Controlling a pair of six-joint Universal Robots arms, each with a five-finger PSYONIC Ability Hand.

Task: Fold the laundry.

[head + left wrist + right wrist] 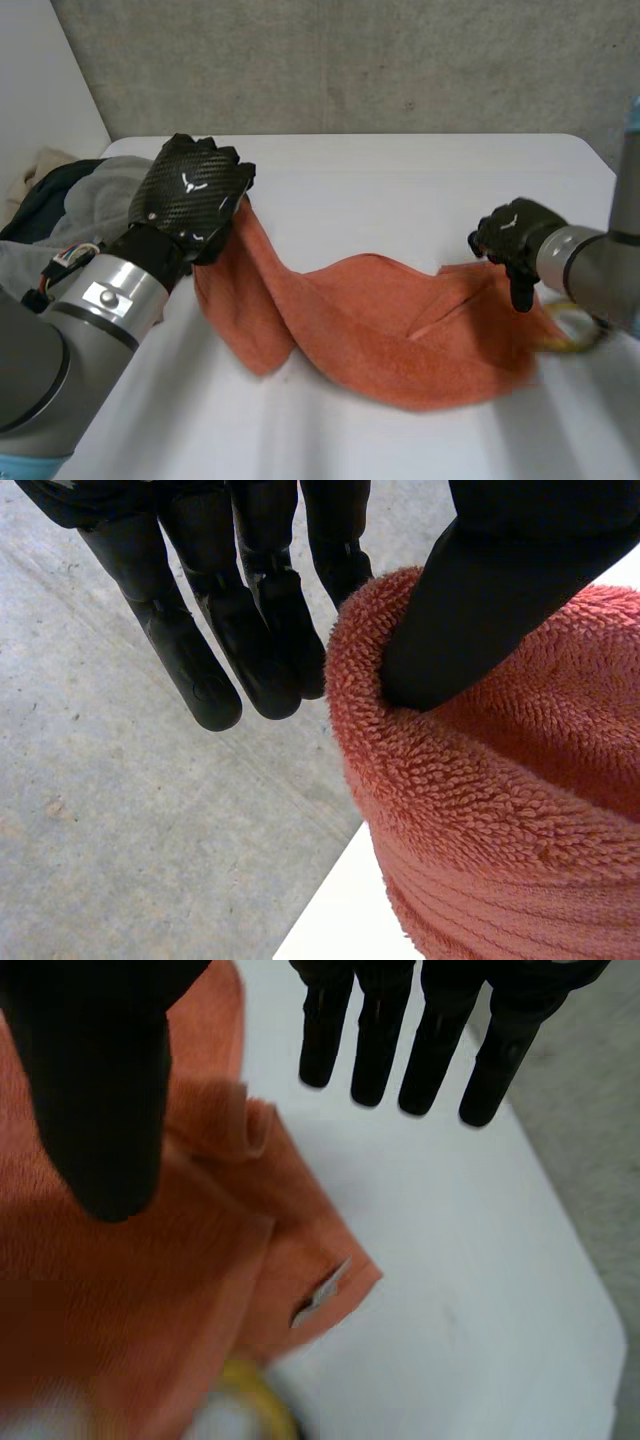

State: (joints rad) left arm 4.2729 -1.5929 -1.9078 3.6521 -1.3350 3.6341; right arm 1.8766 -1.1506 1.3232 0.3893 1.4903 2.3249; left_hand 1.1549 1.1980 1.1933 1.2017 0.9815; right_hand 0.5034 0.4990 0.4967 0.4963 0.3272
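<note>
An orange towel (400,320) lies crumpled across the white table (400,180). Its left end is lifted off the table by my left hand (190,195). In the left wrist view the towel (500,810) wraps round the thumb (480,610) of my left hand (250,630), beside the fingers. My right hand (515,235) hovers just above the towel's right end. Seen from the right wrist, my right hand (430,1050) has straight fingers, its thumb (100,1110) stands apart and nothing is between them. The towel (120,1290) lies under it, with a corner bearing a white label (325,1290).
A pile of grey, dark and beige clothes (60,190) sits at the table's left edge behind my left arm. A yellow object (565,335) shows in front of the towel's right end. The table's right edge (560,1260) runs close to my right hand.
</note>
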